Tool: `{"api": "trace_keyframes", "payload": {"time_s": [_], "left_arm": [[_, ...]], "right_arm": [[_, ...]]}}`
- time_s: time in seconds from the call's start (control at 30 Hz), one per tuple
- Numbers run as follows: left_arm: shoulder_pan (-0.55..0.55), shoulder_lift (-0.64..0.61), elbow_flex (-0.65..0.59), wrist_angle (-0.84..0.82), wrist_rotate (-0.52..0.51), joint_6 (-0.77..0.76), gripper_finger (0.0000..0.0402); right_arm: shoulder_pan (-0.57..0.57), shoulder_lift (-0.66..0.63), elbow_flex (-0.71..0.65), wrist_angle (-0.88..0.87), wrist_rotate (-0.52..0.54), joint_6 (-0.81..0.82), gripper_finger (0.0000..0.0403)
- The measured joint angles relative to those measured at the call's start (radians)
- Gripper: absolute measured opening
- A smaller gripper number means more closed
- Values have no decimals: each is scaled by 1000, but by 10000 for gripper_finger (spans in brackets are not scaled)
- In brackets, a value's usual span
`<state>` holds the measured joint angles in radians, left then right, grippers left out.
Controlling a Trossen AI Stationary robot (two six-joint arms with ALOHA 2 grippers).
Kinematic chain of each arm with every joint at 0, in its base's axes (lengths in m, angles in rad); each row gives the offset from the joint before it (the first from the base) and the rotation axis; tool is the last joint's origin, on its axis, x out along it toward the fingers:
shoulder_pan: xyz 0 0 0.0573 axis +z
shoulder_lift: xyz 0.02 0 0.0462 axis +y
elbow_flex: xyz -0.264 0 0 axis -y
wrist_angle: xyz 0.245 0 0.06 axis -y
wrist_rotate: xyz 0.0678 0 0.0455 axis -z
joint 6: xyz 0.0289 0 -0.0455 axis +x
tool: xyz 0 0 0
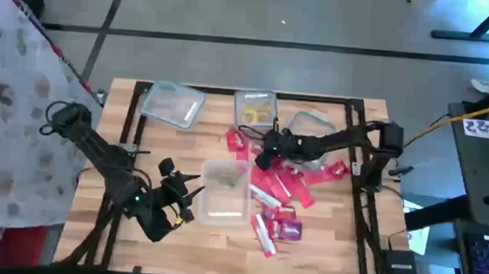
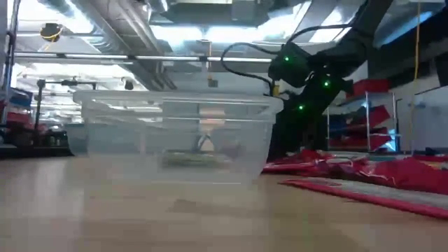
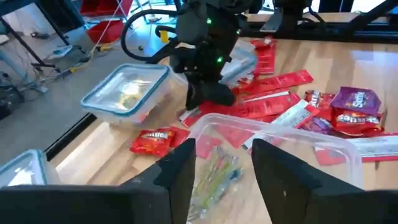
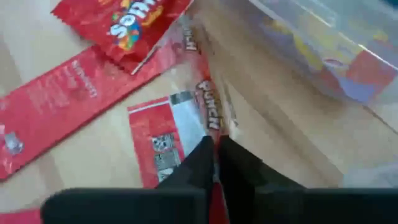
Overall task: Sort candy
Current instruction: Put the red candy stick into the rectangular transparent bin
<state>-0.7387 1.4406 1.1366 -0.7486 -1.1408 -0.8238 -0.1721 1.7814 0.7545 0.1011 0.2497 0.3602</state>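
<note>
On the bench, right of centre: right tool (image 4: 214, 149) — fingers drawn together, pinching a thin, clear-wrapped candy stick that lies by the red packets.
Near the bench's front left: left tool (image 3: 224, 165) — fingers parted about halfway, holding nothing, poised just before the rim of the clear tub (image 3: 298, 134).
Candy: red packets (image 1: 288, 188) strewn over the bench's right half, between the tubs and the front edge; a purple packet (image 3: 354, 99) lies among them.
Writing: "PUNCH" runs along the pinched stick; the purple packet and a red one (image 4: 124, 22) carry white lettering that looks like a Skittles logo, though I cannot read it fully.
Clear tub at centre: a few pale, thin wrapped pieces (image 3: 217, 174) on its floor.
Open tub at the back (image 1: 256, 109): yellow pieces inside.
Lidded tub at back left (image 1: 173, 103): contents unclear.
Third tub (image 1: 310, 124): behind the right arm — contents cannot be told.
</note>
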Motion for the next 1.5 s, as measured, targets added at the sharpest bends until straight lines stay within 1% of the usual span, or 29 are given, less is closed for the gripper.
{"api": "trace_keyframes", "payload": {"time_s": [0.1,0.2,0.4,0.47,0.53,0.6,0.67,0.73,0.97,1.07,1.17,1.33,1.43,1.5], "left_arm": [[0,0,0,0,1,0,143],[0,0,0,0,4,-3,143],[0,0,0,0,5,-5,143],[0,0,0,0,5,-3,143],[0,0,0,0,5,1,143],[7,0,0,0,3,1,143],[10,0,0,2,-8,1,143],[10,0,0,4,-8,1,143],[6,0,0,4,-8,1,143],[8,0,0,1,-8,1,143],[8,0,0,-2,-9,4,143],[9,0,0,-6,-10,17,143],[16,0,0,-7,-17,18,143],[24,0,0,-12,-19,24,143]], "right_arm": [[29,-51,-7,-33,21,-21,2],[62,-133,-5,-32,51,-28,1],[148,-267,-2,-51,134,-41,0],[183,-293,14,-44,134,-70,0],[221,-296,37,-18,109,-108,0],[248,-284,59,64,62,-150,0],[262,-254,77,180,-7,-191,0],[266,-207,91,235,-43,-209,0],[263,-21,161,234,-112,-209,1],[265,54,183,231,-84,-209,3],[258,87,202,226,-57,-210,20],[256,86,236,157,-27,-212,83],[257,50,267,75,-24,-239,119],[261,1,299,-19,-4,-257,133]]}}
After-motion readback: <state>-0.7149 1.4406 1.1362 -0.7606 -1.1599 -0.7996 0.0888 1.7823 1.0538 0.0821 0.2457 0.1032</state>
